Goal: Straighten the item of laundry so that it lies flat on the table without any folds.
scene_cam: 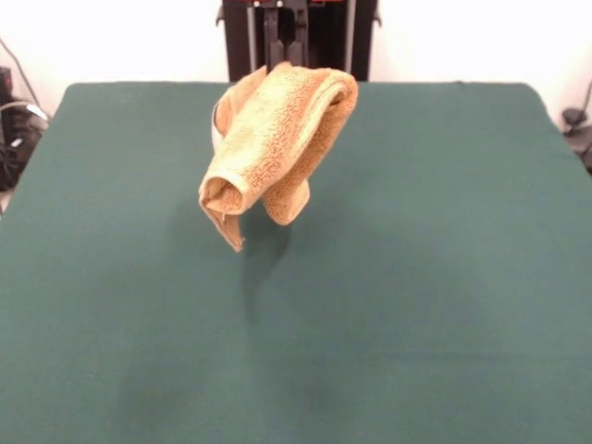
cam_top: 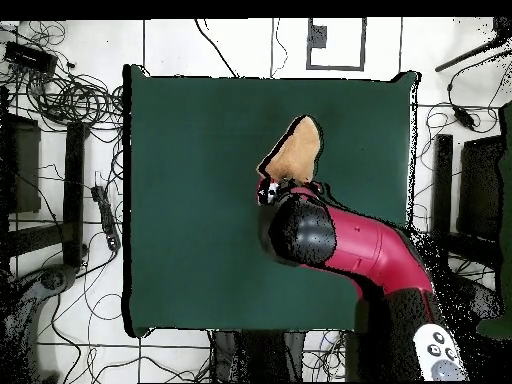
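Near table [scene_cam: 296, 370]: we see bare dark green felt filling the front view's lower half, with a soft dark shadow on it just below the hanging cloth.

Hand towel [scene_cam: 277, 139]: we find the golden-orange terry towel lifted clear of the table, hanging in the air over the table's middle to far part. It is bunched and rolled on itself, not spread. One rolled end faces the front camera like a short tube, a narrow pointed corner dangles lowest on its left, and a second flap hangs beside it to the right.

Towel from above [cam_top: 296, 152]: we see only a slim, pointed orange shape above the green cloth, its wider end meeting the arm's head.

Gripper [cam_top: 268, 190]: we make out a small white and red piece at the towel's lower edge in the overhead view; in the front view its dark fingers show above the towel. The jaws are closed on the towel.

Arm [cam_top: 350, 245]: the red and black Sawyer arm reaches in from the bottom right of the overhead view, its black rounded head just under the towel.

Pedestal [scene_cam: 296, 37]: the black upright stands behind the towel at the table's far edge.

Floor [cam_top: 60, 100]: pale tiles with loose cables lie around the table.
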`<state>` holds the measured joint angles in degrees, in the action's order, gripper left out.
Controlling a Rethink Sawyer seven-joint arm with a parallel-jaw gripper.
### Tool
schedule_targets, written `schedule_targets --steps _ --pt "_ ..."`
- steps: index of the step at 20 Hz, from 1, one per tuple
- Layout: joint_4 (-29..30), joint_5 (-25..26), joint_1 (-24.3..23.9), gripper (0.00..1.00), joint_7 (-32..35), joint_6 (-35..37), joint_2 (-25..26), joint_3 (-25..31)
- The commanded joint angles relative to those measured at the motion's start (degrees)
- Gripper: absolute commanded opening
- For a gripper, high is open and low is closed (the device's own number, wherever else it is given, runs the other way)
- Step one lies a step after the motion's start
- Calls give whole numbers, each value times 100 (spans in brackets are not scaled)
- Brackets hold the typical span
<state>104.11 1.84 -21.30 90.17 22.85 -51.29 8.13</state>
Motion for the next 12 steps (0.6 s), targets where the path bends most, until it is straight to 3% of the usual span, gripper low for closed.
schedule_targets --steps 1,12 --pt "296 -26 256 0 391 638 -7 545" --pt "281 20 319 0 404 562 -6 497"
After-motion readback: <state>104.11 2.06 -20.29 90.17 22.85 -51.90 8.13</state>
